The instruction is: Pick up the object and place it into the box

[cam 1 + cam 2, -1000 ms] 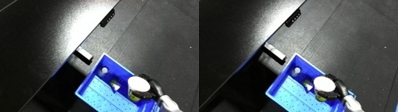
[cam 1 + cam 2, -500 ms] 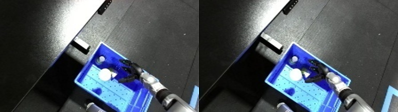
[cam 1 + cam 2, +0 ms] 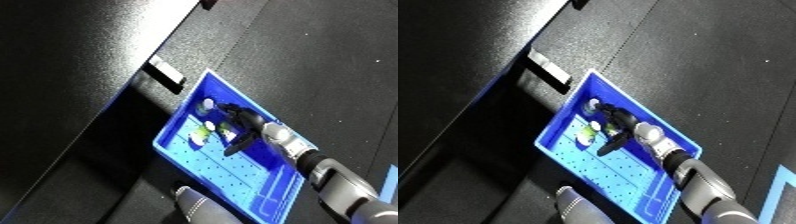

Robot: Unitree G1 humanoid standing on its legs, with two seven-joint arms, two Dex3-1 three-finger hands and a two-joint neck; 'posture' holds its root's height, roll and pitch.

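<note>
Here the right hand (image 3: 238, 131) reaches into the blue bin (image 3: 266, 200), fingers spread apart and clamped on nothing that shows. Just beside its fingertips lies the object (image 3: 201, 134), a small pale, greenish thing resting on the bin's dotted floor. A second small white piece (image 3: 207, 105) sits nearer the far corner, apart from the first.

The placing looks done, so the step in hand is to get clear: lift the hand straight up out of the bin, keeping the fingers off the object and away from the near wall, so nothing gets nudged or dragged out.

The left forearm (image 3: 197, 205) shows only at the lower edge, its hand out of sight. The bin rests on a dark floor (image 3: 302, 55).
</note>
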